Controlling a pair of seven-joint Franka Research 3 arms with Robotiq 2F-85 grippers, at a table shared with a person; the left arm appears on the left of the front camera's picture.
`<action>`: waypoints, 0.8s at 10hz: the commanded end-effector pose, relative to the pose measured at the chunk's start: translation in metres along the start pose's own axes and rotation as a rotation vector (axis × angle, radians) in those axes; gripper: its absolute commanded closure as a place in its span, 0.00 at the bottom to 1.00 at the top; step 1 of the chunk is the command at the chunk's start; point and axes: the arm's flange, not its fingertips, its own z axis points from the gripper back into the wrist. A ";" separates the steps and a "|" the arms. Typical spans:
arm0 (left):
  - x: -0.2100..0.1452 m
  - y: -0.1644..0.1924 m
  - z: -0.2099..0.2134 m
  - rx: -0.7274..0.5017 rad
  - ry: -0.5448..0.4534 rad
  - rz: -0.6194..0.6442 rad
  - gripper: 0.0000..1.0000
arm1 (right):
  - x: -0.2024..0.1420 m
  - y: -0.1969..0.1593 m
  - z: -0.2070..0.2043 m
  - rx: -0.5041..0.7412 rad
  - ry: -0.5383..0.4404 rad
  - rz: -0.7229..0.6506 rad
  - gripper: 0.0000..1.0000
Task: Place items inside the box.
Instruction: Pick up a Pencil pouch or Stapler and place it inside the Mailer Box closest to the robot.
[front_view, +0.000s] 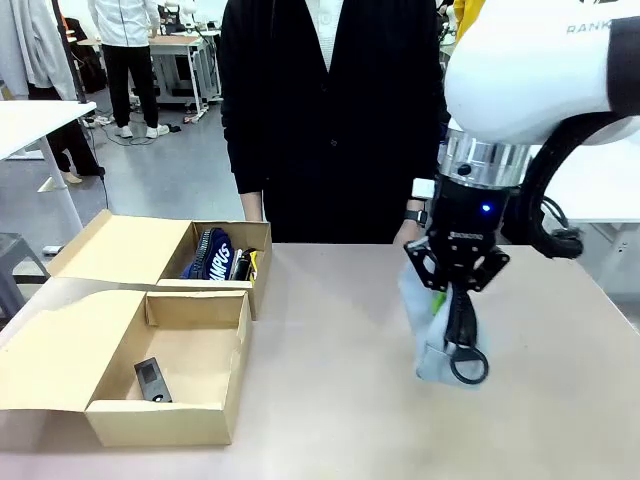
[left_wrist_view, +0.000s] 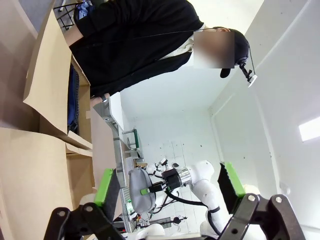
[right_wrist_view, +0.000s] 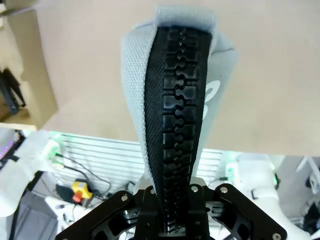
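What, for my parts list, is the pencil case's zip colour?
The zip is black, on the grey pencil case; the right wrist view shows it best.

The table (front_view: 340, 410) has a plain beige top. Two open cardboard boxes stand on its left part, and they touch each other. The near box (front_view: 160, 425) is at the front edge, with the far box (front_view: 260, 280) directly behind it. The near flap (front_view: 60, 350) and the far flap (front_view: 120, 250) are both folded out to the left.

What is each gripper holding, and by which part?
The right gripper is shut on the grey zip pencil case, pinching its black zip at one end. The left gripper is open, holding nothing.
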 end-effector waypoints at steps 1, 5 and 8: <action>-0.005 -0.001 -0.002 -0.015 0.002 -0.015 0.00 | 0.018 0.067 0.015 0.088 -0.074 0.071 0.93; -0.005 -0.001 -0.002 -0.015 0.002 -0.015 0.00 | 0.040 0.216 -0.007 0.172 -0.058 0.107 0.93; -0.005 -0.001 -0.002 -0.015 0.002 -0.015 0.00 | 0.016 0.199 0.010 0.095 -0.069 0.227 0.93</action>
